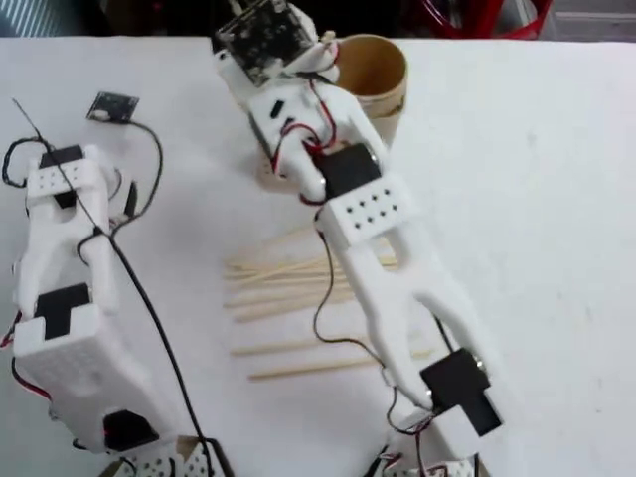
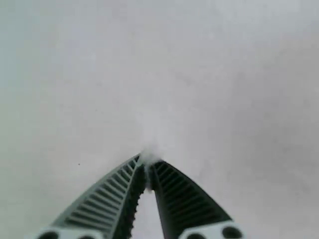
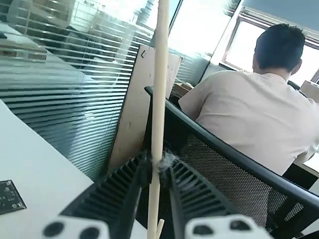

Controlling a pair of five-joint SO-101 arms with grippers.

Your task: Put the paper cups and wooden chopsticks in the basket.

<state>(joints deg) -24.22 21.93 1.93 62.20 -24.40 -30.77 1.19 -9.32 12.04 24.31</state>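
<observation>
A brown paper cup point(image 1: 381, 78) stands upright at the far side of the white table point(image 1: 537, 199). Several wooden chopsticks point(image 1: 288, 281) lie scattered in the middle, partly under my right arm. My right gripper point(image 3: 155, 164) is shut on one chopstick point(image 3: 160, 74), which sticks up between the fingers; in the high view this gripper point(image 1: 318, 48) sits just beside the cup's rim. My left gripper point(image 2: 146, 162) is shut with nothing in it, pointing at bare table. The left arm point(image 1: 70, 258) is folded at the table's left side.
A small black circuit board point(image 1: 111, 106) lies at the far left, with a black cable point(image 1: 149, 298) running across the table toward the front. The right part of the table is bare white surface. A person sits in a chair point(image 3: 234, 164) beyond the table, back turned.
</observation>
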